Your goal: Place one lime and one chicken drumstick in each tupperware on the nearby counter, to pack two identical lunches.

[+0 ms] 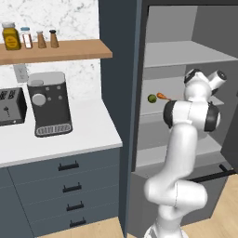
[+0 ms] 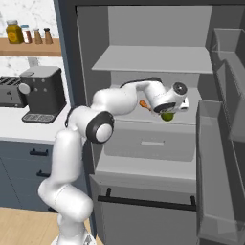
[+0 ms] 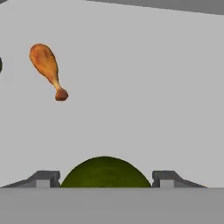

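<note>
My gripper reaches into the open fridge over its middle shelf. Its jaws are shut on a dark green lime, which fills the gap between both fingertips. In the right base view that lime sits under the hand, on the shelf. A chicken drumstick lies on the shelf beyond and to the left, also the drumstick. Another lime rests left of it. The counter is to the fridge's left. The tupperware is out of view.
A coffee machine and a dark toaster stand on the counter. A wooden wall shelf holds jars. The open fridge door with its bins stands close on the right, and a closed drawer sits below.
</note>
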